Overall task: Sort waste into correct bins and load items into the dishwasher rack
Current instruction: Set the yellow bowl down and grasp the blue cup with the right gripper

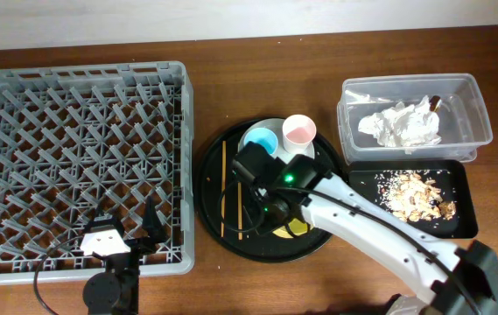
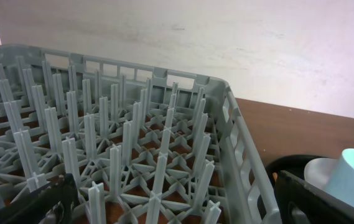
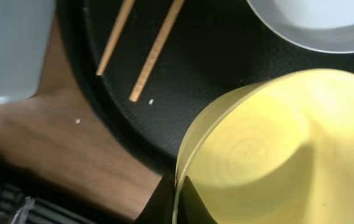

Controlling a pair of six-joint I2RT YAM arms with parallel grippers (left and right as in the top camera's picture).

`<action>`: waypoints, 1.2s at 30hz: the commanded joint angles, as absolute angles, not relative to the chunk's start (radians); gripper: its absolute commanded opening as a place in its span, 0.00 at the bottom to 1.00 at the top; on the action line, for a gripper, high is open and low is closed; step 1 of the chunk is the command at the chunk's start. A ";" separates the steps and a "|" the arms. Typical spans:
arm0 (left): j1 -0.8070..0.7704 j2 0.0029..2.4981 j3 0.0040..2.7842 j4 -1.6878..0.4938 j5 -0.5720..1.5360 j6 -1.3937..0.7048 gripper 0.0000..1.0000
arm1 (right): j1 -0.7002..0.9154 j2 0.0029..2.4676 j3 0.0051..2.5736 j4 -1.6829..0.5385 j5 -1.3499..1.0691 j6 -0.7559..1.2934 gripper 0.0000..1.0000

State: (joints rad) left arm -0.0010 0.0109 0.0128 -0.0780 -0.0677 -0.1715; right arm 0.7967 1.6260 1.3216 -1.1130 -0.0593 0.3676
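— Nearest things first?
— Left gripper (image 2: 175, 180), low over the near right corner of the dishwasher rack (image 1: 78, 149). Fingers (image 2: 46, 202) spread wide, with only grey pegs (image 2: 111, 168) between them.
— And the other one?
— Right gripper (image 3: 177, 202), extended from the near right, squeezed almost together on the rim of the yellow bowl (image 3: 270, 149). Bowl at the near side of the round black tray (image 1: 209, 188); resting or lifted, impossible to tell.
— Counts?
— One bowl. Two wooden chopsticks (image 3: 157, 48), loose on the tray's left half, roughly parallel, clear of the bowl. Farther back, one pale plate (image 1: 277, 125) carrying one light-blue cup (image 1: 260, 140) and one pink cup (image 1: 299, 131), both mouth up, side by side.
— Bins?
— Two, right of the round tray. Nearer, one shallow black rectangular tray (image 1: 362, 188) with a scatter of beige food scraps (image 1: 417, 192). Just behind it, one clear tub (image 1: 472, 105) holding one crumpled tissue wad (image 1: 402, 125), plus a small dark-brown bit (image 1: 435, 103) by the far wall, too small to identify.
— Anything lit or marked?
— Green lights, glowing on the right arm (image 1: 380, 236).
— In the way?
— That white arm, slanting across the round tray's near right and hiding most of the bowl from overhead, its black end overlapping the plate's near edge. From the left wrist, only slivers of tray, plate and blue cup past the rack's wall. Beyond everything, brown wooden table (image 1: 231, 79) and pale wall (image 2: 226, 50).
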 commanded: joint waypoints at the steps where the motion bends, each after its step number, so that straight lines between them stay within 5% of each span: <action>1: -0.005 0.006 0.009 -0.078 -0.068 -0.155 0.99 | 0.807 1.679 1.288 -1.102 -0.010 0.384 0.04; 5: -0.005 0.006 0.009 -0.078 -0.068 -0.155 0.99 | 0.807 1.691 1.206 -1.023 -0.011 0.384 0.05; 9: -0.005 0.006 0.009 -0.078 -0.068 -0.155 0.99 | 0.802 1.689 1.197 -1.018 -0.006 0.310 0.46; 13: -0.005 0.006 0.009 -0.078 -0.068 -0.155 0.99 | 0.743 1.689 1.514 -1.163 0.000 0.087 0.50; 15: -0.005 0.006 0.009 -0.078 -0.068 -0.155 0.99 | 0.743 1.690 1.589 -1.061 0.056 -0.051 0.54; 21: -0.005 0.006 0.009 -0.078 -0.068 -0.155 0.99 | 0.736 1.924 1.587 -0.860 0.200 -0.075 0.53; 36: -0.005 0.006 0.009 -0.078 -0.068 -0.155 0.99 | 0.661 2.005 1.542 -0.837 0.124 -0.064 0.12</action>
